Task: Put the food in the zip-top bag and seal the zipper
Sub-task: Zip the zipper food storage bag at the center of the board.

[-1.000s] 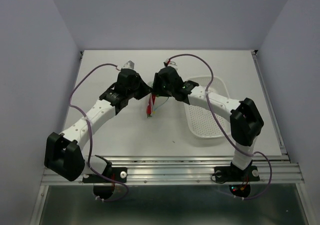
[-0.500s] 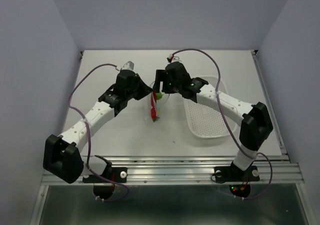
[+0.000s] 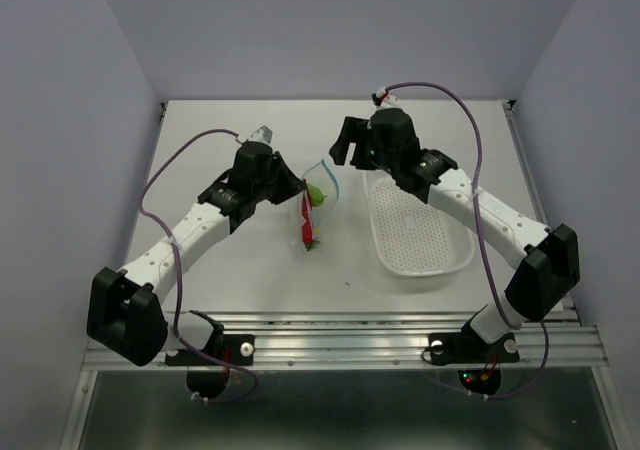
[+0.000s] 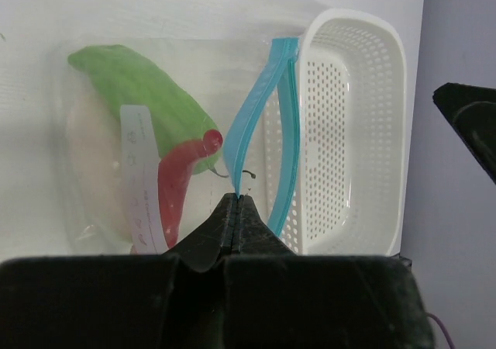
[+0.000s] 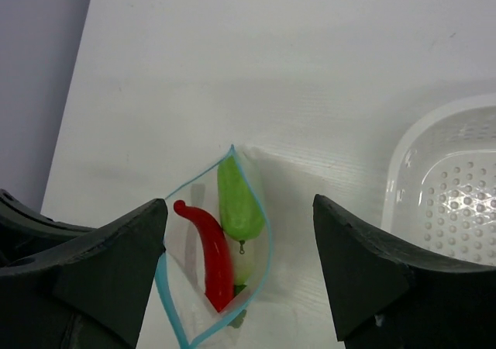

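Okay, my left gripper (image 4: 236, 198) is pinched tight on the light blue zipper strip (image 4: 249, 124) of the small clear zip-top bag (image 4: 194, 62), which hangs above the white table (image 3: 250, 270) beside the white perforated plastic basket (image 4: 356, 132). The green cucumber piece (image 4: 139, 93), thin red chili (image 4: 177, 186) and white radish (image 4: 89, 163) all sit inside. My right gripper (image 5: 239, 209) hangs wide open near the bag's gaping mouth, touching nothing.

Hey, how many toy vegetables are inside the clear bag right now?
3, all inside the bag: a green cucumber at the top, a red chili below it, and a pale radish to their left, dim behind the plastic.
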Motion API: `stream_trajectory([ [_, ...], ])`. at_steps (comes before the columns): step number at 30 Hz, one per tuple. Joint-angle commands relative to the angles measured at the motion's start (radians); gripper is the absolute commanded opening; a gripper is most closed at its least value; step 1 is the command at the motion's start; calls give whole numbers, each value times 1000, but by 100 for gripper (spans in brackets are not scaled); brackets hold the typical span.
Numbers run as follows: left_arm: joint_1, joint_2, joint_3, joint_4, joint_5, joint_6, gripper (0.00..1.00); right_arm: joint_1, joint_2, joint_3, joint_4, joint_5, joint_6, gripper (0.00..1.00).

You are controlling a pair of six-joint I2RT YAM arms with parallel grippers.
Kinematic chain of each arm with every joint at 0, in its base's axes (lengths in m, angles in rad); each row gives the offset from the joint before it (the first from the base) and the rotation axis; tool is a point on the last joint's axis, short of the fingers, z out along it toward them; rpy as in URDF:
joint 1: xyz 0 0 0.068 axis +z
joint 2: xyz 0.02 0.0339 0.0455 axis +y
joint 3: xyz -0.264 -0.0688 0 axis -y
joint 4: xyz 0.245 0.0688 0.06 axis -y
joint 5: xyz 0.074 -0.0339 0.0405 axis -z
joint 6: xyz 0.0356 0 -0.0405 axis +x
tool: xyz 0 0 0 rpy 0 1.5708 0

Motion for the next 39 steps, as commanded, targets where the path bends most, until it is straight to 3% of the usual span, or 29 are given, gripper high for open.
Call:
stream_trajectory([
  [1, -4, 4, 4, 25, 23, 29, 0, -2, 10, -18, 2, -35, -39, 81],
  [15, -4, 4, 4, 51, 101, 85, 0, -2, 179, 22, -9, -131, -42, 70],
  [18, -2, -3, 3, 61, 124, 104, 0, -2, 202, 22, -9, -131, -33, 59],
  [19, -4, -3, 3, 64, 136, 113, 0, -2, 210, 28, -9, -131, -29, 50],
  [23, -2, 1, 3, 67, 178, 154, 0, -2, 227, 50, -9, -131, -22, 32],
  [27, -7, -3, -22, 93, 224, 171, 0, -11, 233, 60, -18, -100, -17, 4],
  [31, -9, -28, -28, 96, 248, 211, 0, -22, 234, 74, -44, -98, 12, 1],
  [32, -9, -32, -28, 93, 247, 228, 6, -22, 233, 82, -61, -98, 13, 1],
  [33, -10, -37, -34, 90, 244, 236, 29, -31, 233, 103, -72, -98, 12, 1],
  [35, -12, -57, -43, 87, 236, 257, 45, -40, 237, 132, -127, -100, 21, 1],
  [36, -12, -77, -60, 90, 233, 272, 61, -40, 248, 167, -148, -102, 23, 1],
  [39, -22, -118, -107, 104, 202, 292, 82, -73, 285, 207, -222, -118, 29, 1],
])
